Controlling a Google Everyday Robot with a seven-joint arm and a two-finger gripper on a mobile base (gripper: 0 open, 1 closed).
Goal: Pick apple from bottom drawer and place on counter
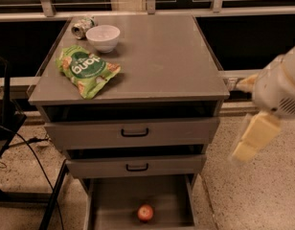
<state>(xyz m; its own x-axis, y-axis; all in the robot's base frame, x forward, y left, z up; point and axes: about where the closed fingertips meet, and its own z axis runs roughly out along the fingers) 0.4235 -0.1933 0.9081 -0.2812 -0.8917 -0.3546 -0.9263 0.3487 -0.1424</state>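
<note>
Grey counter [166, 56] with green white-lettered snack bag [87, 70], apple [145, 213] in open bottom drawer [114, 200], claw [253, 138] at right, grip open

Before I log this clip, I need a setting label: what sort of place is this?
Probably a lab or office: grey metal drawer cabinet, speckled floor, railed dark windows behind. The gripper hangs right of the cabinet.

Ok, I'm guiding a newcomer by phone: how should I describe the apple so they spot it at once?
Find the grey cabinet, with the claw hanging to its right; its bottom drawer, lowest of three, stands open. The apple lies alone inside, small, round and red, unlike the green bag and white bowl on the counter.
</note>
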